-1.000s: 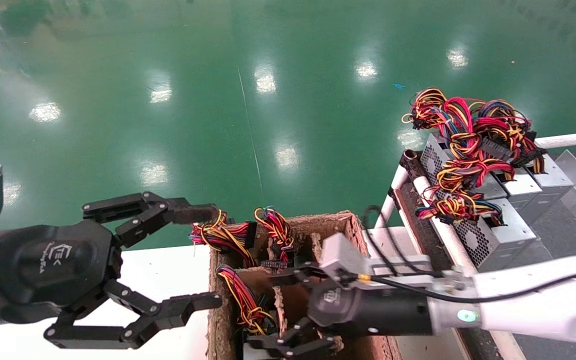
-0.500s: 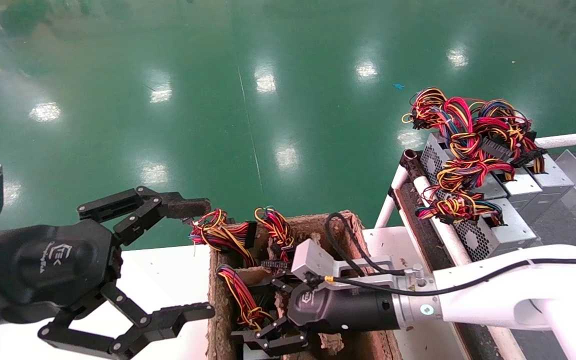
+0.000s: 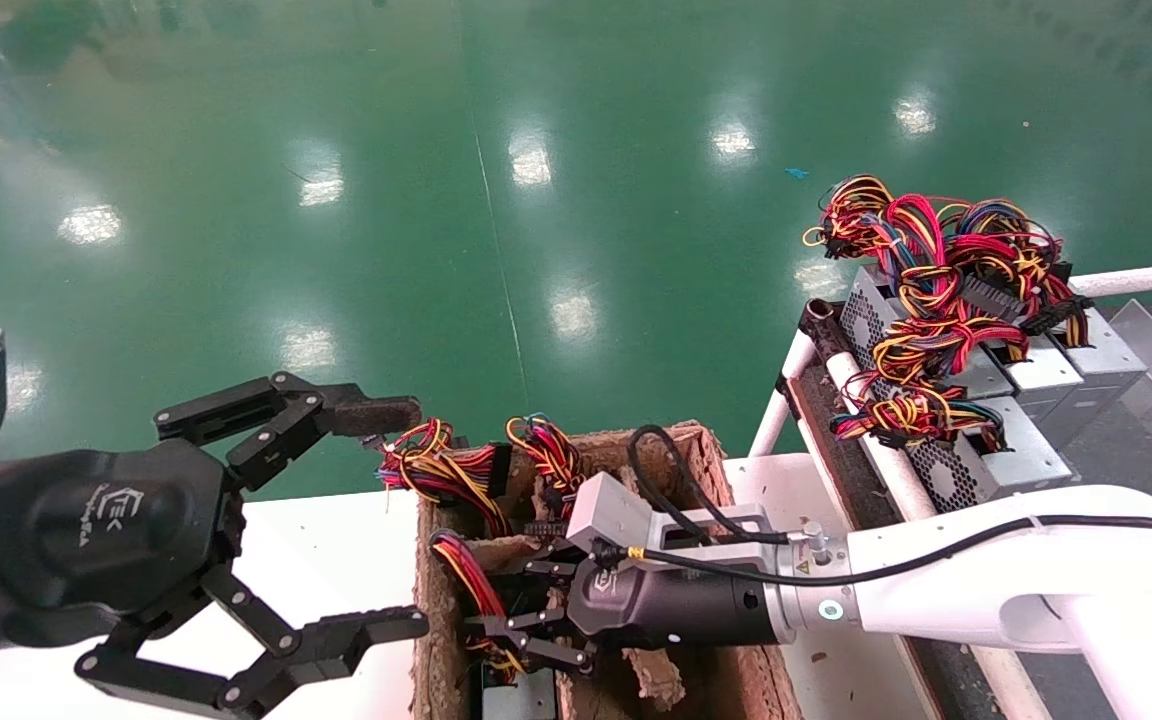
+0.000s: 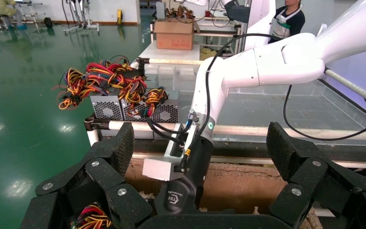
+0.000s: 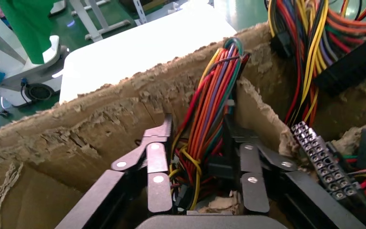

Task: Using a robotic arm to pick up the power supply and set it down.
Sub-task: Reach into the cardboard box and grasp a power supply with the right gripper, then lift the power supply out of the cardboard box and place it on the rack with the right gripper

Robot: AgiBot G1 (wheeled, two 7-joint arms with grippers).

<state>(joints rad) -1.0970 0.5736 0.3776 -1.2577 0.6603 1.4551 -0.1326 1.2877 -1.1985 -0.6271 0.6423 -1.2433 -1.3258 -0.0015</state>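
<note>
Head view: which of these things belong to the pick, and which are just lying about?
In the job:
- right claw, closing round the wire bundle
- power supply, low in the cardboard box

Lying about:
- left claw, open, beside the box
- power supplies on the rack
- white table

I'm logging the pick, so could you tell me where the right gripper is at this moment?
In the head view the right gripper is low in the centre, down inside the worn cardboard box, its fingers on either side of a wire bundle.
</note>
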